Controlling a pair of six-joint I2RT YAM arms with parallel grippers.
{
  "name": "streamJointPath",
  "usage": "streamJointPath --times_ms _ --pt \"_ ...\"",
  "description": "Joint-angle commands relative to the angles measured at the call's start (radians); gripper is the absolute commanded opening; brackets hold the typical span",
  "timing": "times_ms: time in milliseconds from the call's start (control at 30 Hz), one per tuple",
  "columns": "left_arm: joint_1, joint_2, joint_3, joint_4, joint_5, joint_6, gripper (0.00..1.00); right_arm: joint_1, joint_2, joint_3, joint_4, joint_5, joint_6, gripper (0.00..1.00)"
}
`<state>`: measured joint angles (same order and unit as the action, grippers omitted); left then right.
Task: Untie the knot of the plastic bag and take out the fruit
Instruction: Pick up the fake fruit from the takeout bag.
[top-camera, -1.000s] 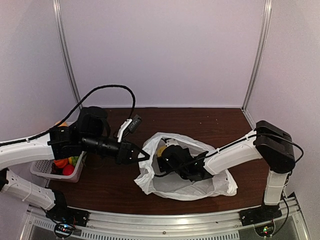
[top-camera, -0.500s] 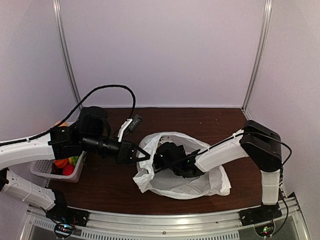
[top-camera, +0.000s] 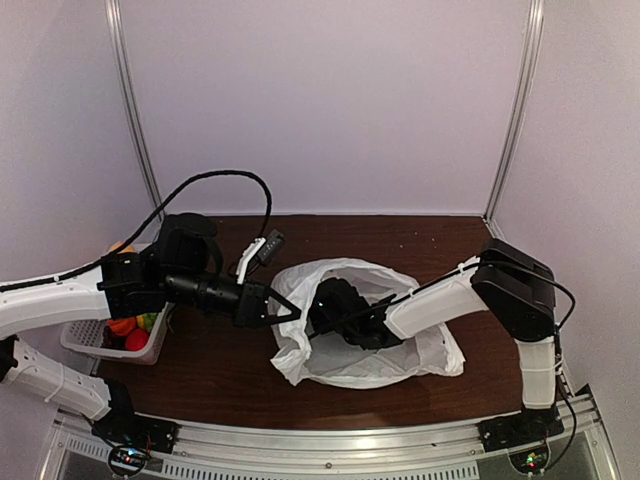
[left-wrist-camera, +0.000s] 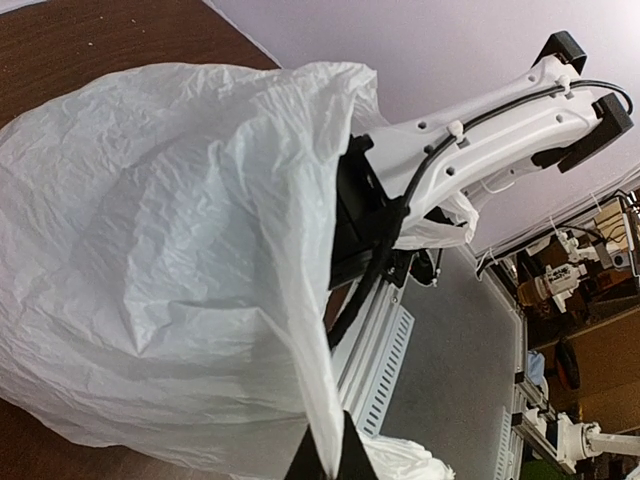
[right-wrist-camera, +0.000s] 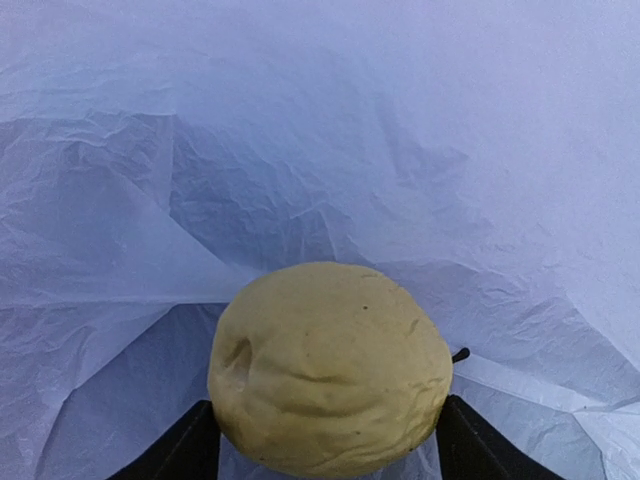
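The white plastic bag (top-camera: 400, 355) lies open on the brown table, its mouth facing up. My left gripper (top-camera: 290, 315) is shut on the bag's rim and holds it up; the pinched plastic shows between the tips in the left wrist view (left-wrist-camera: 328, 462), with the bag (left-wrist-camera: 150, 250) beyond. My right gripper (top-camera: 328, 300) reaches inside the bag. In the right wrist view its fingers (right-wrist-camera: 190, 450) press both sides of a round pale yellow fruit (right-wrist-camera: 330, 365). No knot shows.
A white slatted basket (top-camera: 80, 345) with several coloured fruits stands at the left edge, under my left arm. A black cable (top-camera: 230, 175) loops above the left arm. Walls close the back and sides.
My right arm has pushed further left into the bag, and the bag's top has risen over it. The yellow fruit seen at the mouth is now covered. My left gripper has held still.
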<state>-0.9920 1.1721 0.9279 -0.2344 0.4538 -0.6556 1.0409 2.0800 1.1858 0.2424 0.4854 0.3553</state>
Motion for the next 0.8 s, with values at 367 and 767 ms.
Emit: streamJointPath --times_ms 367,767 --pt "-0.001 -0.019 0.029 -0.017 -0.124 -0.080 0.00 -0.004 -0.081 -0.091 0.106 -0.057 -0.072 0.49" --pt "0.035 -0.023 0.014 0.027 -0.152 -0.140 0.00 0.083 -0.311 -0.294 0.074 -0.075 -0.083 0.48"
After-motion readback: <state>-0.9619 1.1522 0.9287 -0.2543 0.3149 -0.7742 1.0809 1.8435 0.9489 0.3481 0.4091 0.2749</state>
